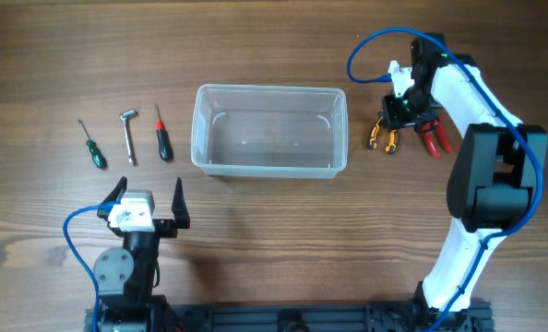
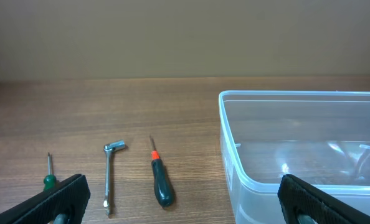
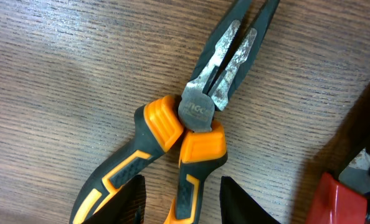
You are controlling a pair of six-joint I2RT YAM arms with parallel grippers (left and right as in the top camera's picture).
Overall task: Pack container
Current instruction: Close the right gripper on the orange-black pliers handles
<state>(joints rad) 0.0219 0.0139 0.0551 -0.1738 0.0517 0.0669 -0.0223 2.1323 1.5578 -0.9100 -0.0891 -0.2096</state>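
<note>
Orange-handled pliers lie on the wood just right of the container, which sits empty at mid-table; your right gripper hangs low over them, jaws parted, straddling one handle; this looks like the first pick; next you need a square close, then a lift clear of the red-handled tool beside; your left gripper rests agape.
</note>
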